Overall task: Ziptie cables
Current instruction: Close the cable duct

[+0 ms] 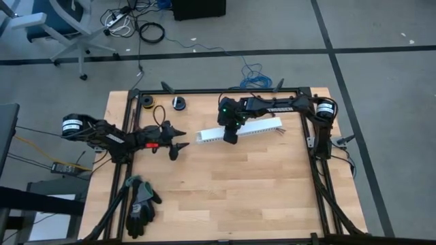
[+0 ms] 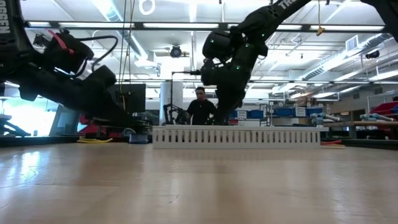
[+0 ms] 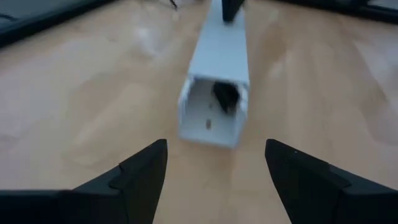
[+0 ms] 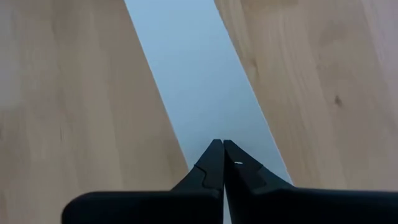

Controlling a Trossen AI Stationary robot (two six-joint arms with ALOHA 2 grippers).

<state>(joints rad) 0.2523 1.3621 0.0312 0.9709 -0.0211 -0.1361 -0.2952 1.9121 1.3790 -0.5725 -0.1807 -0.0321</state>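
Pressing down on the white slotted duct [image 1: 240,131] with the right pincer [image 1: 231,138] while the left pincer [image 1: 178,147] waits at the duct's open end.

The right pincer is fully closed, fingertips together, tip resting on the flat top face of the duct [image 4: 199,87] near its left half; it holds nothing. The left pincer [image 3: 214,163] stands wide and empty, just clear of the duct's open end [image 3: 214,115], aimed along the duct's length. The duct lies across the back middle of the wooden table [image 1: 225,197]. The cables [image 1: 282,129] show only as a few thin strands at the duct's right end, beside the right arm; their exact arrangement cannot be told. A pair of dark gloves [image 1: 142,204] lies at the front left of the table. A person [image 2: 200,106] stands in the room beyond the table.
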